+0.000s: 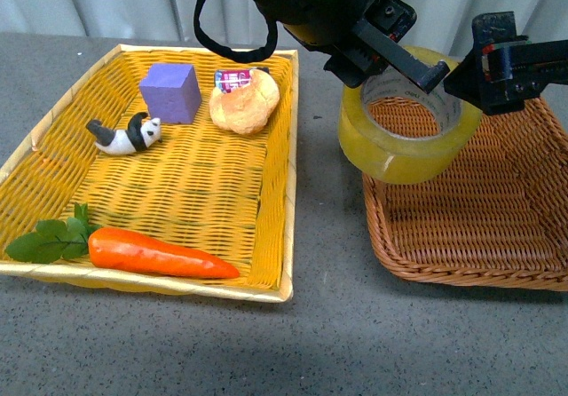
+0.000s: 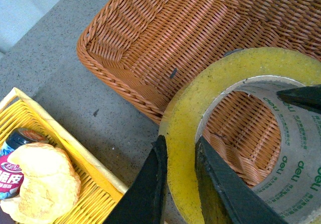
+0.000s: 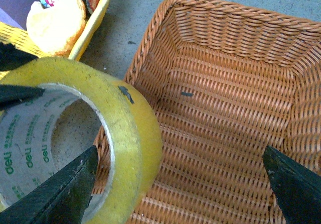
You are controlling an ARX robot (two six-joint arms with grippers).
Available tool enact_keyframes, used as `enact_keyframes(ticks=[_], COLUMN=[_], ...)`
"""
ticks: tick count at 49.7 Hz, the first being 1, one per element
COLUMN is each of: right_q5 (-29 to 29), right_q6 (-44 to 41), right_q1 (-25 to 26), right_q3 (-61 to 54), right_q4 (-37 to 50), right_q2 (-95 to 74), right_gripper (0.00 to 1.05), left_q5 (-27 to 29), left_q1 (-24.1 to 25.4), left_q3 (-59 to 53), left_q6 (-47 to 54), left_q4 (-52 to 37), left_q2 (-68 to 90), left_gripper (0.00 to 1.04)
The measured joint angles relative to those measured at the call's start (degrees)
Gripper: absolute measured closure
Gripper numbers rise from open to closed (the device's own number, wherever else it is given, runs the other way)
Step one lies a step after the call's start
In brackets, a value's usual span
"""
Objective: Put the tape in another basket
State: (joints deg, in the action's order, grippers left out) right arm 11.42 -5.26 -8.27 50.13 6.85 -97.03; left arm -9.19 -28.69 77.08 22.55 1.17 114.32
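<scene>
The yellow basket point(image 1: 177, 202) rests on the tabletop point(image 1: 330, 325). The left tool point(image 2: 179, 181) is clamped on the wall of the tape roll point(image 1: 408, 140), which hangs tilted above the far-left rim of the brown wicker basket point(image 1: 497, 227). The right tool point(image 3: 178, 189) stands wide apart around the roll's wall.

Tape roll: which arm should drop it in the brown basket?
Probably right: the left gripper pinches the tape above the edge of the brown basket; the right gripper is open around the roll's wall to take it over.
</scene>
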Motion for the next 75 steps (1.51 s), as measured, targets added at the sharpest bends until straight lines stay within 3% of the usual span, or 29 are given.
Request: enact_keyframes(ticks=[14, 27, 37, 41, 47, 58, 69, 73, 75], right_q5=[-0.61, -0.35, 0.68, 0.26, 0.11, -4.09, -6.84, -7.23, -7.48], right_q6=[1.29, 1.99, 3.13, 3.34, 3.43, 3.3, 2.67, 2.34, 2.25], right_q1=[-0.83, -0.85, -1.25, -1.36, -1.33, 0.22, 3.41, 4.24, 4.5], right_q3=[1.62, 1.99, 2.47, 2.54, 2.62, 3.96, 4.61, 4.87, 5.03], right_q4=[0.15, -0.55, -1.11, -1.4, -1.38, -1.33, -1.36, -1.33, -1.33], right_q2=[-2.75, -3.76, -3.82, -4.04, -4.79, -6.43, -9.9, -11.72, -12.22], right_gripper=[0.09, 0.44, 0.8, 0.88, 0.89, 0.89, 0.89, 0.89, 0.89], left_q5=[0.0, 0.02, -0.02, -0.44, 3.61, 7.78, 12.79, 15.39, 16.22], left_q1=[0.0, -0.02, -0.22, -0.24, -0.9, -0.44, 3.61, 5.46, 6.1], left_q3=[0.02, 0.02, 0.24, 0.44, 2.71, 2.75, -1.68, -5.35, -6.38], left_q6=[0.0, 0.0, -0.11, -0.2, -2.19, -5.01, -10.75, -13.86, -14.53], left_q4=[0.0, 0.0, -0.04, -0.07, 5.2, 2.75, -5.33, -10.05, -11.47], left_q2=[0.0, 0.0, 0.0, 0.0, 0.02, -0.31, -3.08, -4.96, -5.35], left_gripper=[0.91, 0.91, 0.91, 0.92, 0.92, 0.62, 0.26, 0.08, 0.05])
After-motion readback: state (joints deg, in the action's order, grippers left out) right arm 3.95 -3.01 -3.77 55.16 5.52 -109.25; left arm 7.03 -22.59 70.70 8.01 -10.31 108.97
